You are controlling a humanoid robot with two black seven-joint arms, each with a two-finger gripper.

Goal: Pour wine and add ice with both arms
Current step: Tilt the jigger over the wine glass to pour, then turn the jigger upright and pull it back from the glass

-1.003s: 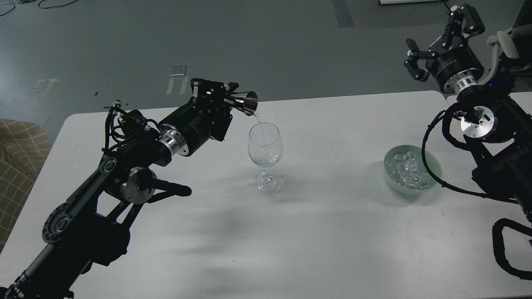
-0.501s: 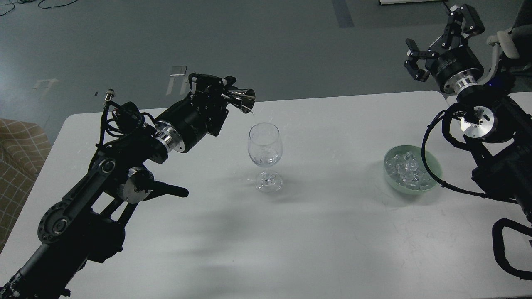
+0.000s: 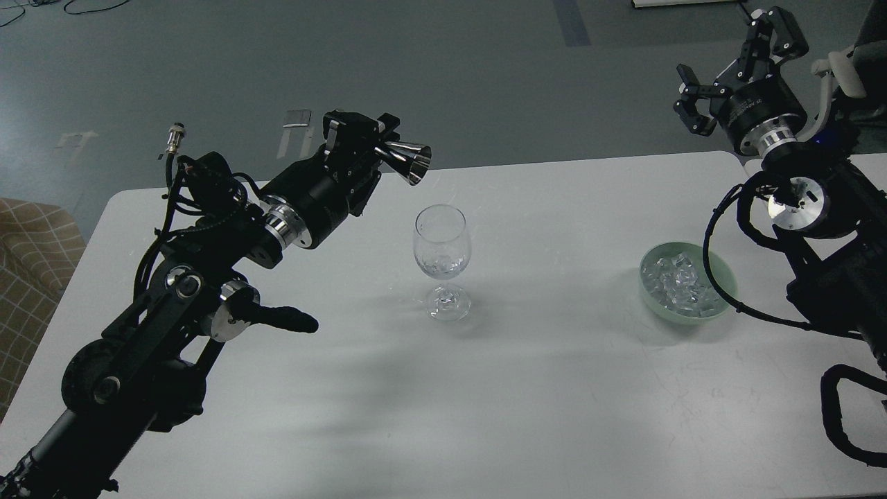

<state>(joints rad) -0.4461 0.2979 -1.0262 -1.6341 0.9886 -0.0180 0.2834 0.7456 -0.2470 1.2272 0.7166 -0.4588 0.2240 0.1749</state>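
Note:
A clear stemmed wine glass stands upright mid-table with a little clear content in its bowl. My left gripper is shut on a shiny metal jigger, held on its side above and left of the glass, mouth facing right. No liquid falls from it. Clear ice cubes lie piled in a pale green bowl at the right. My right gripper is open and empty, raised high beyond the table's far right edge, well above the bowl.
The white table fills the view. A checked beige seat stands off its left edge. My right arm's cable loops hang beside the bowl. Grey floor lies beyond the far edge.
The left gripper has lifted the jigger up and away from the glass rim and tipped its mouth further down; the pouring stream has stopped. The right arm has not moved.

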